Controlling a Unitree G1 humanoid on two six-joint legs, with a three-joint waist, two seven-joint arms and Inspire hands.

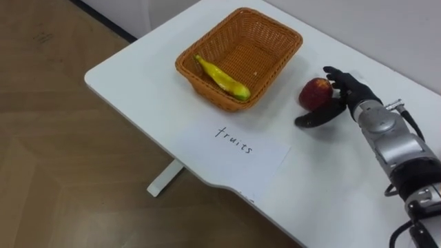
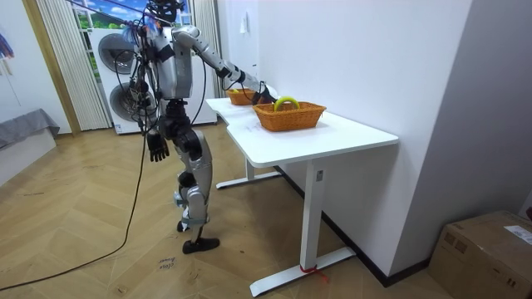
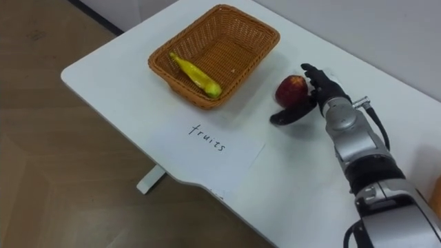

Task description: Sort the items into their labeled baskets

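Note:
A woven fruit basket [image 1: 200, 84] stands on the white table [image 1: 145, 83] with a yellow banana [image 1: 222, 78] lying in it. To its right a red apple [image 1: 314, 92] rests on the table top. My right hand [image 1: 351, 89] is open and cupped about the apple, fingers behind it, thumb stretched out on the table in front of it. In the room view I stand at the table's far end with my right arm stretched over it, and my left hand [image 2: 157, 147] hangs relaxed at my side.
A sheet of paper [image 1: 241, 148] with handwriting lies in front of the basket, near the table's front edge. A second woven basket [image 2: 289, 115] with a yellow ring-shaped thing in it stands further along the table. A wall runs behind the table.

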